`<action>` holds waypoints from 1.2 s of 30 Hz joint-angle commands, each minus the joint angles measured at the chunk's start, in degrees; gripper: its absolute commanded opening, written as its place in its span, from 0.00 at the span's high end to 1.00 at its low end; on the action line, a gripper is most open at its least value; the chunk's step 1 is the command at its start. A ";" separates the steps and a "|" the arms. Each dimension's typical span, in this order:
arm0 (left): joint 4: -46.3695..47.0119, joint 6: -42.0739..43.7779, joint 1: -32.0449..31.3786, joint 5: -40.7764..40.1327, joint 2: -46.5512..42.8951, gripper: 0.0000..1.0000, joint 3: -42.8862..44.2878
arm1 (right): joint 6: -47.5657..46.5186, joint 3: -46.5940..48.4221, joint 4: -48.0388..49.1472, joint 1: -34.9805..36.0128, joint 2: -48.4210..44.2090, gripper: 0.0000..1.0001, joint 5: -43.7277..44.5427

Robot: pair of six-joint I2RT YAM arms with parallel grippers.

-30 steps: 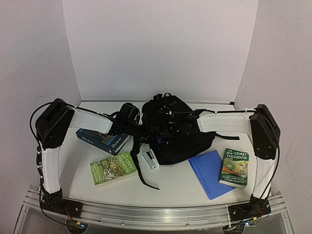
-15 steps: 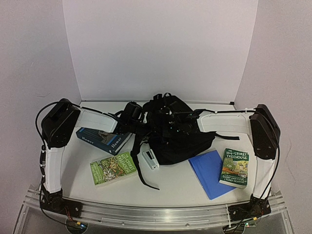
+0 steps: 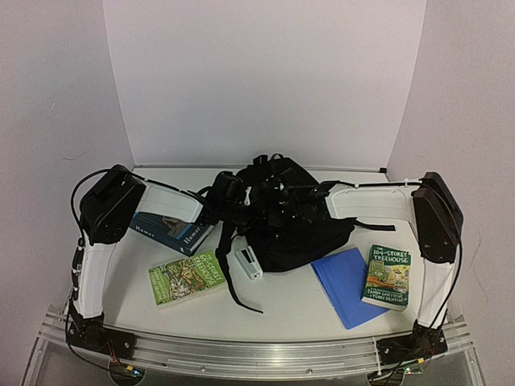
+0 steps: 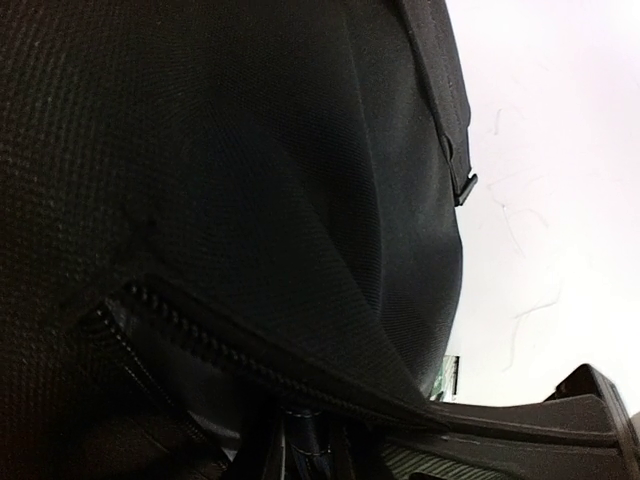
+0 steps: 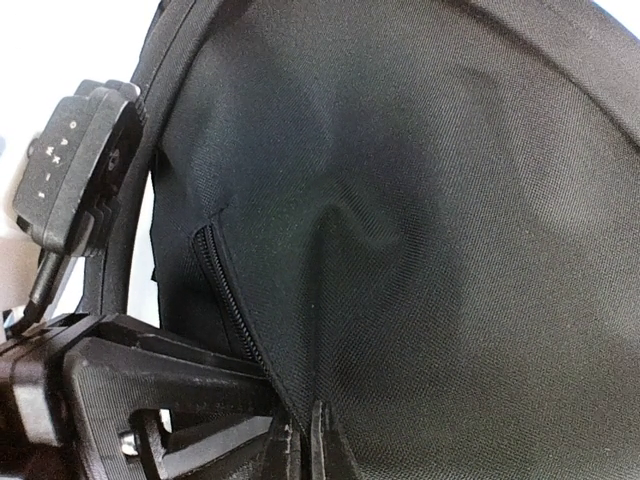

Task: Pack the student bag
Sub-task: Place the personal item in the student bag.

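Status: student bag point(image 3: 302, 221) sat slumped mid-table toward the back. Nothing looked packed. The blue folder point(image 3: 344, 283), Humor book point(image 3: 173, 225), green paperback point(image 3: 187, 277), Treehouse book point(image 3: 387, 277) and small white device point(image 3: 247, 262) all lay outside it on the table point(image 3: 290, 310). Right gripper point(image 5: 305, 438) was pinched on bag fabric beside the zip. Left gripper point(image 3: 239, 203) was pressed against the bag, grip unclear. My read: opening stage, all loading left.

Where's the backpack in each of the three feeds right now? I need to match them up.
Top external: the backpack is the large black mass just below the picture's centre.
Left wrist: it fills nearly the whole frame; only the right edge is free of it.
Right wrist: it fills most of the frame, all but the left edge.
Shared landmark: its zip, seen in both wrist views but too small to make out from above.
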 commanded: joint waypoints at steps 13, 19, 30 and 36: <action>-4.75 10.26 1.03 -10.78 -20.45 0.49 -14.73 | -1.40 -3.65 4.79 0.52 -10.95 0.60 -3.34; -7.17 19.58 -0.74 -11.18 -25.26 0.35 -17.95 | -0.93 -9.19 4.62 0.46 -18.60 0.34 -1.80; -19.91 39.27 -13.26 -23.25 -23.79 0.24 -9.71 | 7.50 -26.52 4.53 -6.01 -28.43 0.16 -2.80; -29.55 41.22 -18.86 -33.49 -16.01 0.19 -1.35 | 11.10 -32.64 4.78 -10.07 -32.71 0.08 -2.96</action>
